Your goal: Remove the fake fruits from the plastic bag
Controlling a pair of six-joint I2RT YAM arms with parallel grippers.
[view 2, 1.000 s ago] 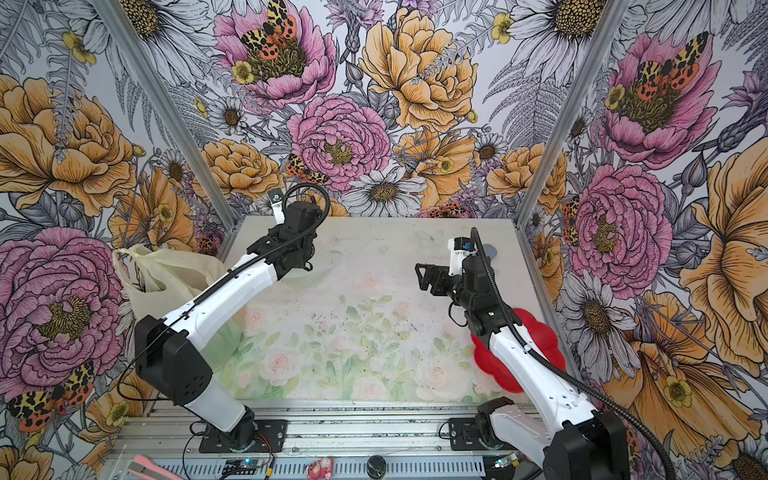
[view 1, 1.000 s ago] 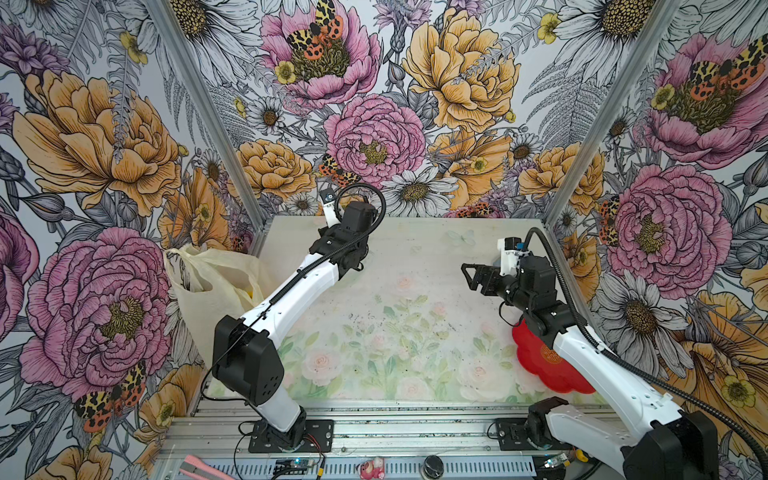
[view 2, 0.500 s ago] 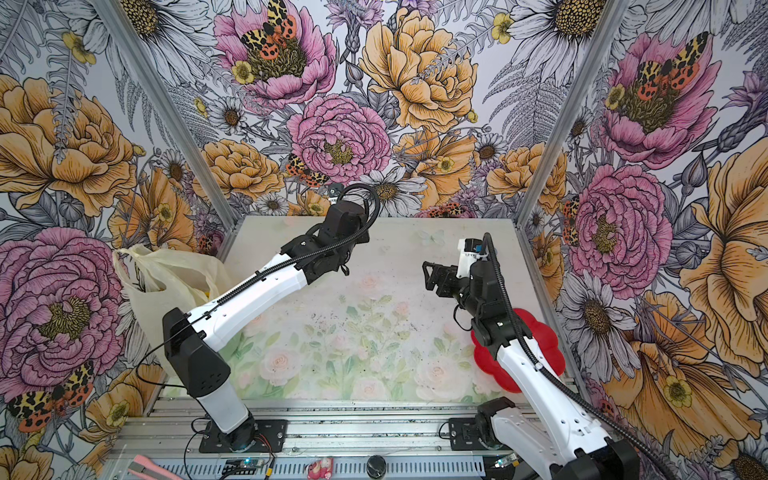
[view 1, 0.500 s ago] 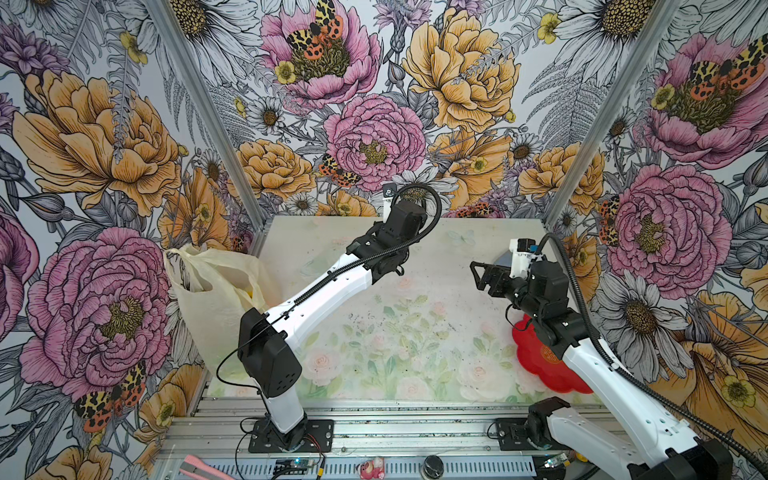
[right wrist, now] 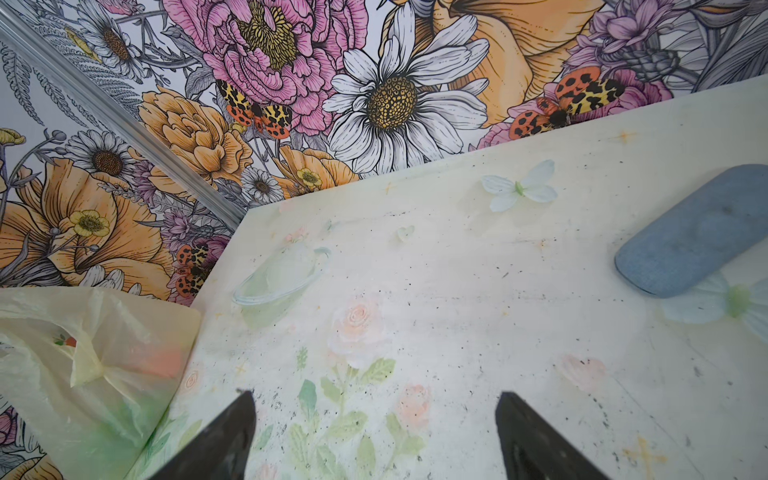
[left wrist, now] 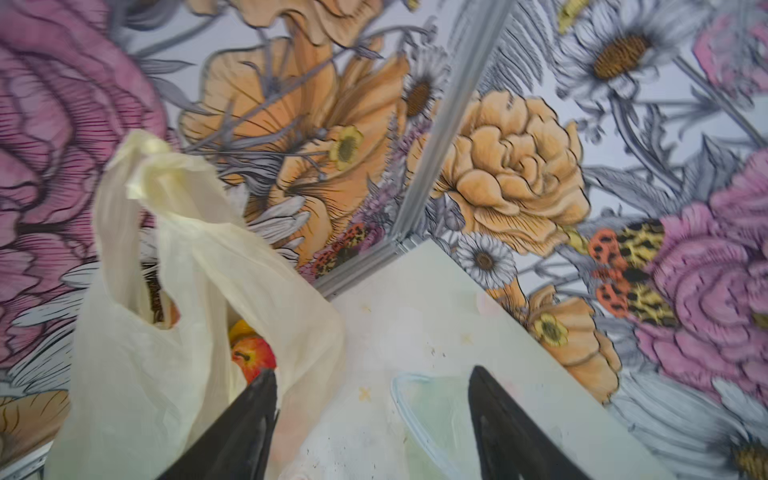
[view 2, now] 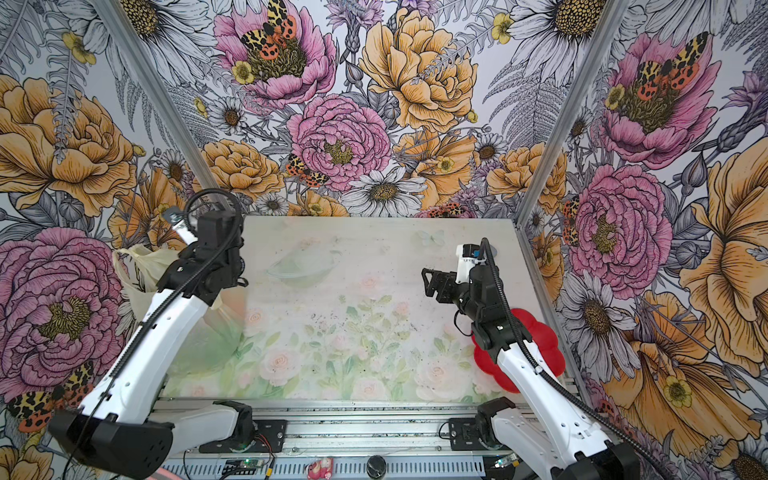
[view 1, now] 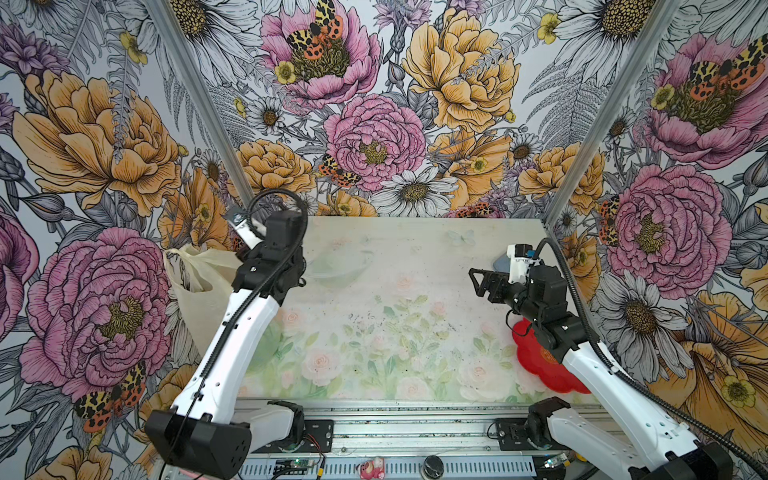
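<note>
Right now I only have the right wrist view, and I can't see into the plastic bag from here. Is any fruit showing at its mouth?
Observer: Yes. In the left wrist view a red-and-yellow fruit sits in the open mouth of the plastic bag.
Operator: Where is the left gripper?
Observer: The left gripper is open and empty beside that mouth. One fingertip overlaps the bag's rim in that view, and I cannot tell if it is touching.
Operator: Is there anywhere to set fruit down?
Observer: In both top views a red flower-shaped plate lies at the near right corner of the table.
</note>
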